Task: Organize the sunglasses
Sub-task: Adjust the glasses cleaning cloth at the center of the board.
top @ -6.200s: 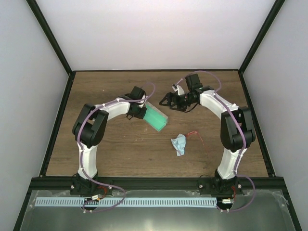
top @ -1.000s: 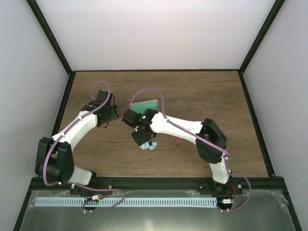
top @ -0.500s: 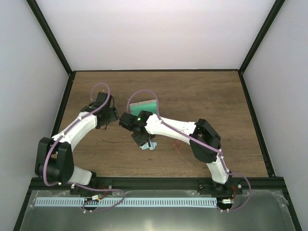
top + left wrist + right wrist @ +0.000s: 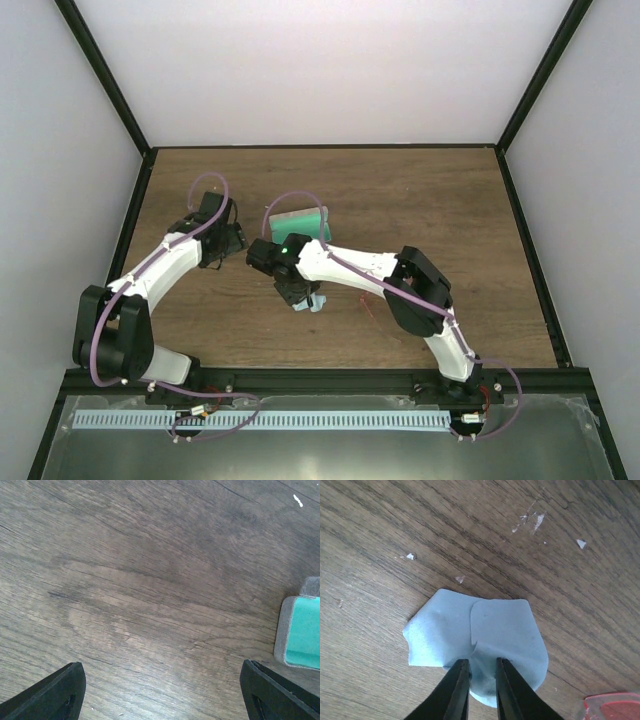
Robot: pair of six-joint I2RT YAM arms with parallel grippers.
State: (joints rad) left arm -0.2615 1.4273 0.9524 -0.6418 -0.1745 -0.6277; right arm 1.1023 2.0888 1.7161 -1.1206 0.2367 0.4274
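Observation:
The light-blue cloth [image 4: 485, 630] lies crumpled on the wooden table. My right gripper [image 4: 481, 662] is shut on it, pinching a raised fold at its near edge. From above, that gripper [image 4: 298, 292] stands over the cloth [image 4: 314, 304] in the middle of the table. The sunglasses [image 4: 368, 304] show only as a thin red wire beside my right forearm, and a red-rimmed piece [image 4: 612, 706] sits at the right wrist view's lower right corner. My left gripper [image 4: 167, 695] hangs open over bare wood, left of the case [image 4: 302, 630].
The grey case with green lining [image 4: 300, 221] lies open just behind my right wrist. Small white flecks [image 4: 532, 522] dot the wood beyond the cloth. Black frame rails [image 4: 125, 250] border the table on the left and right.
My right gripper's fingers have come together onto the cloth, and its wrist has edged a little to the left. The left arm has risen and opened its gripper.

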